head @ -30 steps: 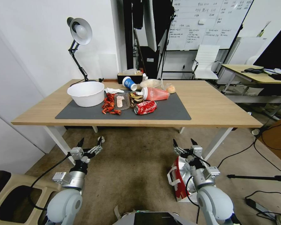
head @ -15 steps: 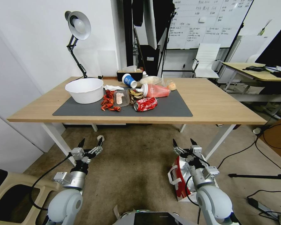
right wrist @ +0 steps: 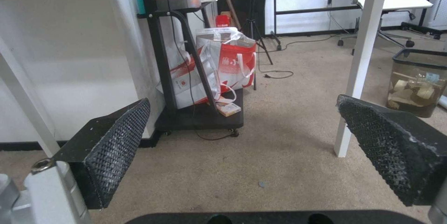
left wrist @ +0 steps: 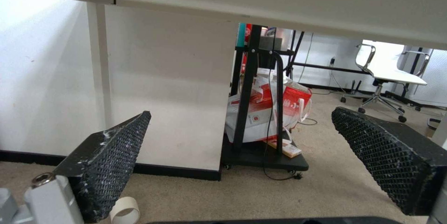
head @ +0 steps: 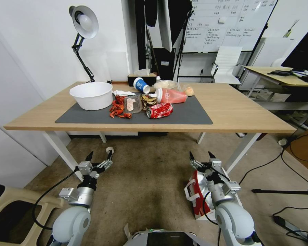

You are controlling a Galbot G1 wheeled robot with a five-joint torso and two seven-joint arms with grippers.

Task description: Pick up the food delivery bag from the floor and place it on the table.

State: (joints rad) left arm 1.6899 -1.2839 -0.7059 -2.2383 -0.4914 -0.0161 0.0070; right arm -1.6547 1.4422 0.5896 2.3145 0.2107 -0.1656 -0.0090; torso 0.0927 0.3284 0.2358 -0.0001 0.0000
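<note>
The boxy red-and-white food delivery bag (head: pixel 197 194) with foil lining sits on the carpet at five o'clock, under the right hand (head: pixel 202 158). Both hands, left (head: pixel 99 156) included, hang spread open, empty, before the light-wood desk (head: pixel 229 112).

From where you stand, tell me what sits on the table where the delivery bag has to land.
The food delivery bag is on the floor under the open right gripper. On the table, a white bowl, food scraps and a crushed can crowd the mat's middle and left; the bare wood at the right looks free.
</note>
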